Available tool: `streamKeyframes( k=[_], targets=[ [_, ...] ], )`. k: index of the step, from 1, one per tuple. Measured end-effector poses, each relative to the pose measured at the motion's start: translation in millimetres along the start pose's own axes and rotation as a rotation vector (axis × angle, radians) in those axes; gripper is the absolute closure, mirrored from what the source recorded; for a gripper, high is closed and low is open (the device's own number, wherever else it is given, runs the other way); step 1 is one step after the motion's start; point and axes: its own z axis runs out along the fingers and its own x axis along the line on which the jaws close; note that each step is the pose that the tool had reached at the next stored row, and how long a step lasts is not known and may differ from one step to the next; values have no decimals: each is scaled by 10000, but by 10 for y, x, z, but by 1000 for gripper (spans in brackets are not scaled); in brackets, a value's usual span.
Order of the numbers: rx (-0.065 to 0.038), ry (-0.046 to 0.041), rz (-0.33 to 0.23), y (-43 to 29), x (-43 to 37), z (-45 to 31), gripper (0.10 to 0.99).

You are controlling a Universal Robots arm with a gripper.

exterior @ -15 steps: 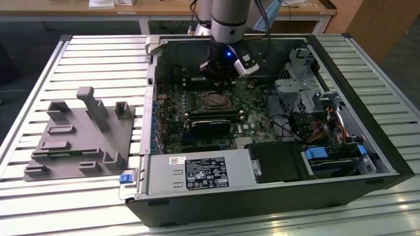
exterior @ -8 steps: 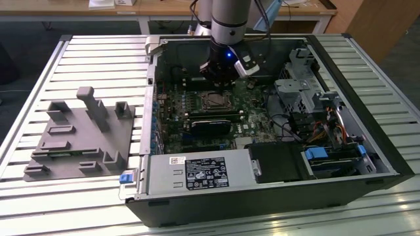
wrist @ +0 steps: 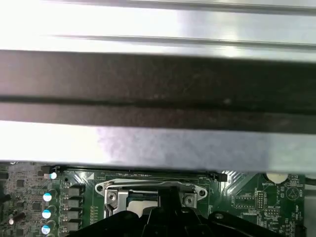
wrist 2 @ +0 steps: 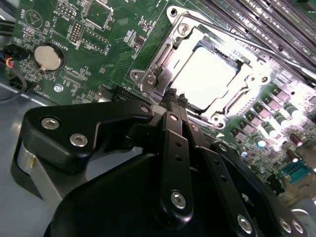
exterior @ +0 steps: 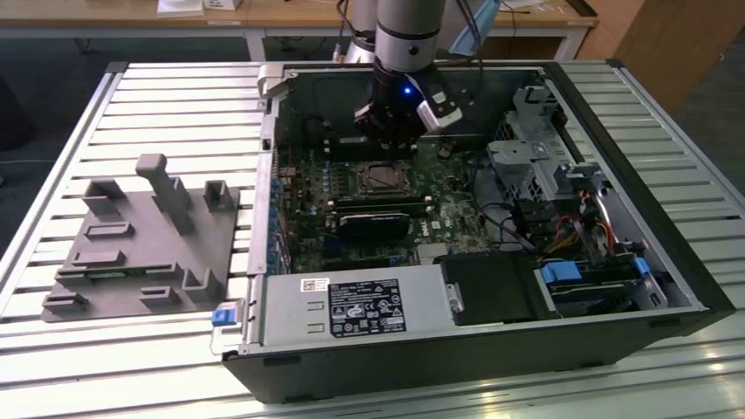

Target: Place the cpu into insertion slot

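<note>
The cpu [wrist 2: 205, 74] is a flat silver square, glaring under the light, lying inside the insertion slot [wrist 2: 153, 74] within its metal frame. In the exterior view the insertion slot [exterior: 379, 166] sits mid-board in the open computer case, and my gripper [exterior: 390, 140] hangs just behind it, slightly above the board. In the second wrist view my gripper [wrist 2: 175, 96] is shut, its black fingertips [wrist 2: 170, 106] pressed together at the frame's edge with nothing between them. The first wrist view shows the slot's frame [wrist: 150, 187] below the case wall.
Long black memory slots [wrist 2: 256, 19] run beside the socket, and a coin battery [wrist 2: 48, 57] sits on the green board. A black module [exterior: 372, 223], drive cage [exterior: 536, 148] and power supply [exterior: 349, 305] crowd the case. A grey fixture [exterior: 146, 240] stands on the slatted table.
</note>
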Motion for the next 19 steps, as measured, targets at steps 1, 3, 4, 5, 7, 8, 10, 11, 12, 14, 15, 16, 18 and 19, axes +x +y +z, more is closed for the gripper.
streamKeyframes(
  k=[1, 3, 4, 5, 7, 8, 10, 11, 12, 14, 15, 16, 18, 19],
  targets=[
    [0, 0, 0, 1, 0, -26, 980],
    [1, 1, 0, 3, 0, -74, 980],
    [1, 1, 0, 4, 0, -100, 980],
    [2, 1, 0, 4, 0, -118, 980],
    [1, 1, -1, 1, -1, -142, 980],
    [0, 1, -2, -5, -1, -144, 980],
    [2, 1, -1, -17, 0, -145, 980],
    [2, 2, 0, -31, 0, -145, 980],
    [0, 1, 0, -58, 1, -146, 980],
    [1, 1, -1, -142, 2, -144, 980],
    [3, 4, 0, -189, 3, -145, 980],
    [4, 9, 1, -224, 4, -145, 980],
    [2, 29, 0, -275, 5, -144, 980],
    [-1, 42, 1, -299, 4, -143, 980]
  ],
)
